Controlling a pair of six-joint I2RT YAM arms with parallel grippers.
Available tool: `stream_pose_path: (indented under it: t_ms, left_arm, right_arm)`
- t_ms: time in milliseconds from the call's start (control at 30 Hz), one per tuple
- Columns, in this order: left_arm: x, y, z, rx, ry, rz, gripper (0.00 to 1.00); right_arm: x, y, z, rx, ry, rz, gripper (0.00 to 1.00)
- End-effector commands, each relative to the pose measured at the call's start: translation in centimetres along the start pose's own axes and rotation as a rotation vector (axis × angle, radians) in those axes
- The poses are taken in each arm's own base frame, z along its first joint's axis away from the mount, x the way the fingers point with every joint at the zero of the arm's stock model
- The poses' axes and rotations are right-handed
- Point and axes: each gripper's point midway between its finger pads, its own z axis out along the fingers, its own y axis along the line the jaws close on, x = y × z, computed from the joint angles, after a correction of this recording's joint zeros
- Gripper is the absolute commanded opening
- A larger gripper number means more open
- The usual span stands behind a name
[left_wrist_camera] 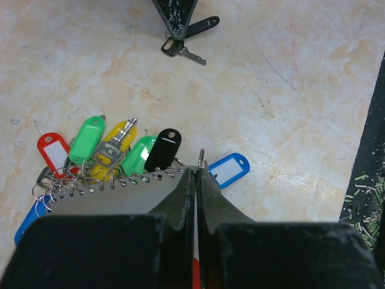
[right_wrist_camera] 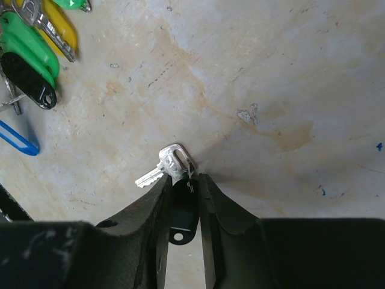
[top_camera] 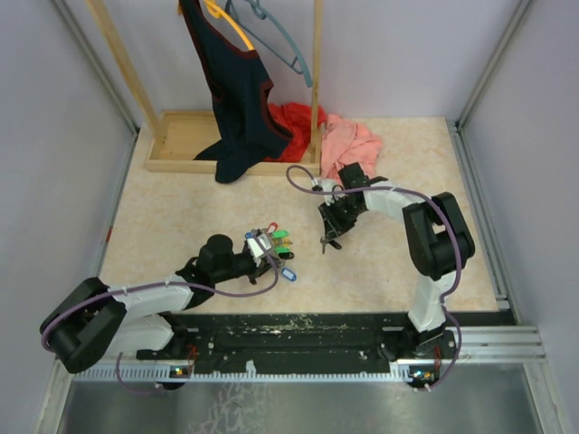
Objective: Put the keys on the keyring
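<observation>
A fan of keys with red (left_wrist_camera: 53, 150), green (left_wrist_camera: 86, 139), yellow (left_wrist_camera: 117, 144) and black (left_wrist_camera: 163, 149) plastic tags hangs on wire rings along a grey plate (left_wrist_camera: 120, 194). A blue tag (left_wrist_camera: 228, 170) lies just right of it. My left gripper (left_wrist_camera: 196, 170) is shut; a thin wire loop (left_wrist_camera: 201, 158) sticks out above its tips and red shows low between the jaws, so it seems to hold the keyring. To the right, my right gripper (right_wrist_camera: 183, 179) pinches the black tag (right_wrist_camera: 183, 211) of a silver key (right_wrist_camera: 165, 165) lying on the table.
At the back stands a wooden rack (top_camera: 185, 136) with a dark garment (top_camera: 235, 99) hanging from it. Red cloth (top_camera: 294, 117) and pink cloth (top_camera: 348, 145) lie beside it. A black rail (top_camera: 298, 330) runs along the near edge.
</observation>
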Motion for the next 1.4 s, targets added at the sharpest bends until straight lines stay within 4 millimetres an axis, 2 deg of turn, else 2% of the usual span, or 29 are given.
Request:
stream_pose_path:
  t_ms: [0, 167, 367, 533, 767, 1000, 1167, 1367]
  left_arm:
    - [-1.3, 0.2, 0.4, 0.01, -0.034, 0.012, 0.01]
    - [-1.2, 0.1, 0.5, 0.015, -0.026, 0.008, 0.01]
    - [-1.3, 0.2, 0.4, 0.01, -0.033, 0.012, 0.01]
    - [-2.1, 0.1, 0.1, 0.009, -0.071, 0.029, 0.01]
    - [-3.3, 0.7, -0.5, -0.029, -0.129, 0.082, 0.01]
    - [-4.9, 0.6, -1.4, -0.039, -0.22, 0.143, 0.01]
    - [-5.9, 0.6, -1.6, -0.011, -0.269, 0.186, 0.01]
    - [-6.5, 0.7, -1.4, 0.035, -0.308, 0.227, 0.01]
  right_arm:
    - [-2.1, -0.2, -0.6, -0.001, -0.047, -0.035, 0.24]
    - [-2.0, -0.5, -0.6, 0.017, -0.043, -0.032, 0.17]
    - [-2.6, -0.3, -1.2, 0.074, -0.068, -0.073, 0.0]
    - [-4.0, 1.0, -2.7, 0.167, -0.152, -0.177, 0.0]
    - [-6.6, 5.0, -5.1, 0.176, -0.392, -0.34, 0.0]
    - [-7.7, 8.7, -7.0, 0.08, -0.643, -0.464, 0.0]
    - [-8.0, 10.8, -8.1, 0.015, -0.746, -0.525, 0.0]
    - [-7.3, 13.7, -9.2, -0.087, -0.857, -0.615, 0.0]
